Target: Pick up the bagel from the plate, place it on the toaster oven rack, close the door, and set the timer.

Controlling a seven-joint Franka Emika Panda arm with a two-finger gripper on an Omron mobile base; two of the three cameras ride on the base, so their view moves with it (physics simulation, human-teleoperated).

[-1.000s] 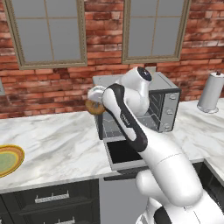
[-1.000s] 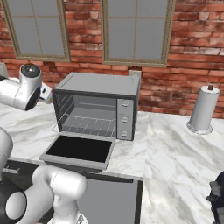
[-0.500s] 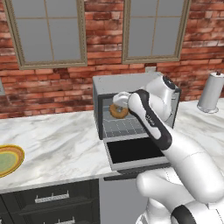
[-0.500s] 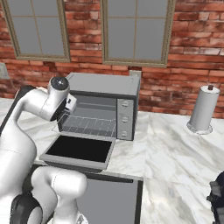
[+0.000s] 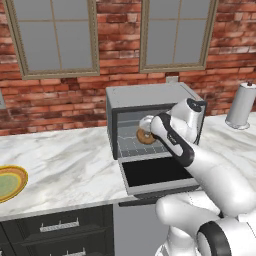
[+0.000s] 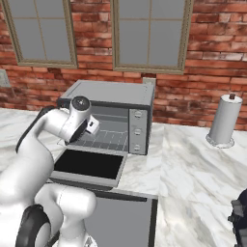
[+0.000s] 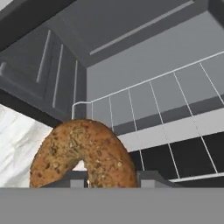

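Note:
My gripper [image 5: 147, 129] is shut on the bagel [image 5: 145, 137], a golden-brown seeded ring held in the open mouth of the toaster oven [image 5: 149, 95]. In the hand view the bagel [image 7: 83, 156] hangs between my fingertips [image 7: 150, 177], just above the toaster oven rack [image 7: 175, 101], a silver wire grid. The door [image 5: 159, 173] lies folded down flat in front, dark glass facing up. From the right, my gripper [image 6: 91, 127] reaches in over the door [image 6: 89, 164] towards the rack [image 6: 107, 140]. The plate [image 5: 8, 182] with its yellow rim sits at the far left of the counter.
Three knobs [image 6: 138, 130] run down the oven's right front panel. A paper towel roll [image 6: 224, 120] stands to the right on the marble counter [image 6: 193, 164]. Behind the oven is a brick wall with two windows. Dark drawers [image 5: 60, 227] sit below the counter.
The arm has swung right from the oven's left side, carrying the bagel into the oven opening above the rack. The grip has stayed shut.

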